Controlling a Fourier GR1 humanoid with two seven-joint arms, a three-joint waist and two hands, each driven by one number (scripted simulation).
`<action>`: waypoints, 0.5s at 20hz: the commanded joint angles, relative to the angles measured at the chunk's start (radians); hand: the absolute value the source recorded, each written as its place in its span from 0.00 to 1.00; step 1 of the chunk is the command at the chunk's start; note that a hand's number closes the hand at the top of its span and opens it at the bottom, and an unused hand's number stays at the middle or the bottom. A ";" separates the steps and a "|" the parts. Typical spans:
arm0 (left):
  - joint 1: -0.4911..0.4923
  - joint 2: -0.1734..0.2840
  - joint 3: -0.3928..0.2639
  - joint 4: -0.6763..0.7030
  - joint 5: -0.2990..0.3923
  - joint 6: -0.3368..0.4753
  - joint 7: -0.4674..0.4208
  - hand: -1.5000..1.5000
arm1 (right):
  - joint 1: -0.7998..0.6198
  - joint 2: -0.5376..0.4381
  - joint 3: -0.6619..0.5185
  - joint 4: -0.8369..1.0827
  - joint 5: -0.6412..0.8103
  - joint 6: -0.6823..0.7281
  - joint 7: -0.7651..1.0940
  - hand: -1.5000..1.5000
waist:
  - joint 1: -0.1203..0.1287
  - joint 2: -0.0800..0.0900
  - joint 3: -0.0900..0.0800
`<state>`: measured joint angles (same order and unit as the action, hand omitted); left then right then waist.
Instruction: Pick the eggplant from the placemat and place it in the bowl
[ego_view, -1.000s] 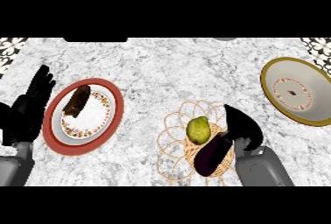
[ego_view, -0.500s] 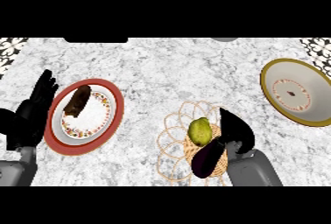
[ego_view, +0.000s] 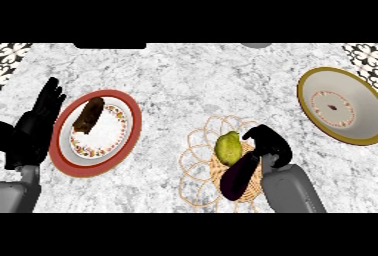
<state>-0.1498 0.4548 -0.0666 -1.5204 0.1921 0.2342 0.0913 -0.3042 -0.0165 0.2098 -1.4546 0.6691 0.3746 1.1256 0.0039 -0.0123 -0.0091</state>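
One eggplant (ego_view: 240, 176), one bowl (ego_view: 341, 106)

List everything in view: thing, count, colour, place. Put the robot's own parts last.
Counter: one, grey-white marble, fills the view.
Placemat: one, tan woven loops, lower centre.
Eggplant: one, dark purple, on the placemat.
Green fruit: one, yellow-green, on the placemat beside the eggplant.
Bowl: one, white with a gold rim, right edge.
Plate: one, white with a patterned rim, on a red plate, left.
Brown food: one piece, on the white plate.
Left hand: black, open, resting at the left edge.
Right hand: black, fingers curled round the eggplant's top.
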 joint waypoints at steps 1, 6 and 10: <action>-0.018 0.012 0.020 -0.022 -0.010 -0.002 0.058 0.50 | 0.038 0.014 0.026 0.070 0.037 0.000 0.039 1.00 | -0.001 0.012 0.009; 0.055 0.018 0.052 -0.040 0.022 -0.059 0.010 0.50 | 0.001 0.016 0.013 0.157 0.066 -0.081 -0.015 1.00 | 0.010 0.013 0.009; -0.018 -0.037 0.012 -0.014 -0.036 -0.011 0.033 0.50 | -0.083 0.015 0.021 0.222 0.080 -0.090 -0.001 1.00 | 0.006 0.014 0.009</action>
<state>-0.1456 0.4338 -0.0460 -1.5239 0.1715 0.2163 0.0981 -0.3440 -0.0226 0.2050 -1.3496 0.7072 0.3301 1.0491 0.0027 -0.0207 -0.0155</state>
